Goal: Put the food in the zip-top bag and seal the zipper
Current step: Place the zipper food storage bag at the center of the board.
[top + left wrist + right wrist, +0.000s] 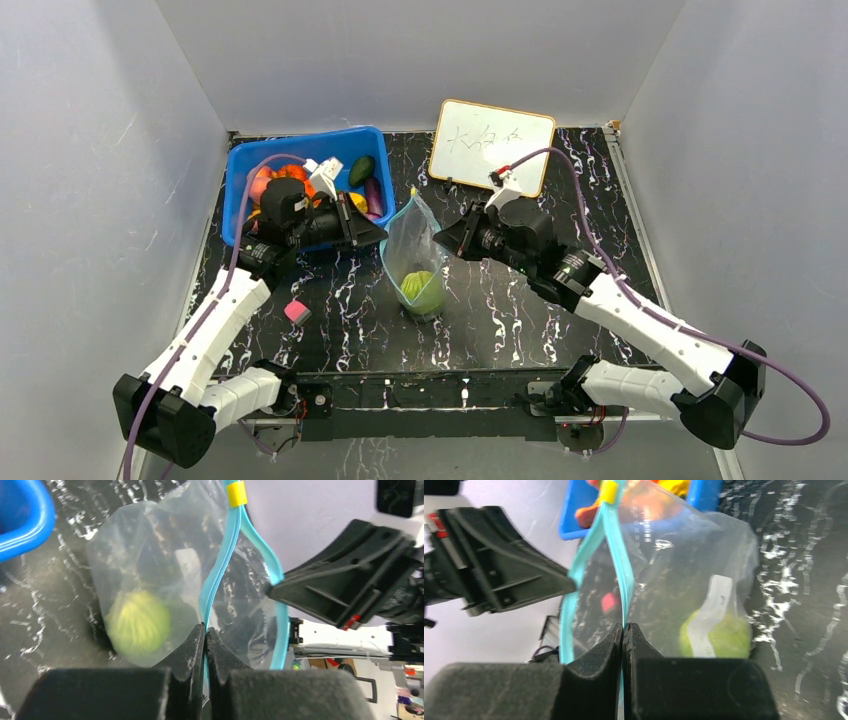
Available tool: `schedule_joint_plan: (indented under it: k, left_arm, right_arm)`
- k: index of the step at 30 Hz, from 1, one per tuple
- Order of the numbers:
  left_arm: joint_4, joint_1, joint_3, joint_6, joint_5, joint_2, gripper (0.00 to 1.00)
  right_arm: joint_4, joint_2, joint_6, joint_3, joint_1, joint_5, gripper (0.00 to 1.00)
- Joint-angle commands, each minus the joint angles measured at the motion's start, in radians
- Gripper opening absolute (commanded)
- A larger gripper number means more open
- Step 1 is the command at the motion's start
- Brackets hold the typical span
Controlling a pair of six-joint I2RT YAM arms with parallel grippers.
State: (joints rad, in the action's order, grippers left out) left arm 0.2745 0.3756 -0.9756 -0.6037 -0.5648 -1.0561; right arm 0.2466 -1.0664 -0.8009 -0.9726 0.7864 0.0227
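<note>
1. Pinching the zipper (pixel 204 607) from opposite sides, we hold the bag (pixel 405 235) upright at the middle of the table (pixel 520 320).
2. Our left gripper (pixel 205 630) has its fingers pressed together on one teal lip of the mouth. The strip runs straight into the slit between the pads.
3. Our right gripper (pixel 623 627) is clamped the same way on the other lip, its pads meeting with only the strip between them.
4. Between the two pinches the lips bow apart, so the mouth stands open. They join at a yellow slider (pixel 236 494) at the far end.
5. One green fruit (pixel 423 288) sits at the bottom of the bag, low against the table.
6. A white patch (pixel 714 610) shows in front of the fruit in the right wrist view. We cannot tell whether it is on the fruit or on the plastic.
7. More food (pixel 290 175) lies in the blue bin (pixel 300 143) at the far left, behind our left gripper: orange, dark green and purple pieces.
8. A pink cube (pixel 297 311) lies on the table beside our left arm, well apart from the bag.
9. A whiteboard (pixel 493 143) sits at the far side, behind our right gripper.
</note>
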Motion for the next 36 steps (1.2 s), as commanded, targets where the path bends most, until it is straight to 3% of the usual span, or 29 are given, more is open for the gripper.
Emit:
schedule_joint_plan:
  k: [1, 7, 12, 18, 21, 23, 28, 34, 36]
  left_arm:
    - [-0.27, 0.005, 0.039, -0.182, -0.157, 0.003, 0.0]
    - [-0.519, 0.042, 0.064, -0.331, -0.165, -0.071, 0.0]
    - [-0.585, 0.109, 0.062, -0.349, -0.111, -0.143, 0.0]
    - [-0.538, 0.138, 0.075, -0.292, -0.048, -0.194, 0.0]
    - [-0.445, 0.138, 0.065, -0.233, 0.0, -0.207, 0.08]
    - [-0.395, 0.138, 0.047, -0.2, 0.013, -0.214, 0.17]
    - [-0.233, 0.138, -0.032, -0.109, 0.097, -0.211, 0.58]
    - [0.014, 0.138, -0.172, 0.041, 0.286, -0.211, 0.79]
    - [0.079, 0.138, -0.216, 0.081, 0.367, -0.216, 0.94]
  right_arm:
    - [0.139, 0.065, 0.084, -0.074, 0.007, -0.205, 0.0]
    - [0.312, 0.173, 0.118, -0.142, 0.007, -0.432, 0.0]
    - [0.264, 0.26, 0.081, -0.139, 0.006, -0.358, 0.0]
    - [0.204, 0.261, 0.07, -0.039, 0.007, -0.317, 0.0]
    - [0.18, 0.249, 0.079, 0.022, 0.006, -0.31, 0.0]
    - [0.166, 0.243, 0.08, 0.056, 0.007, -0.307, 0.0]
    - [0.156, 0.24, 0.081, 0.088, 0.007, -0.304, 0.0]
    - [0.128, 0.238, 0.087, 0.095, 0.007, -0.292, 0.0]
    - [0.114, 0.233, 0.094, 0.099, 0.007, -0.276, 0.0]
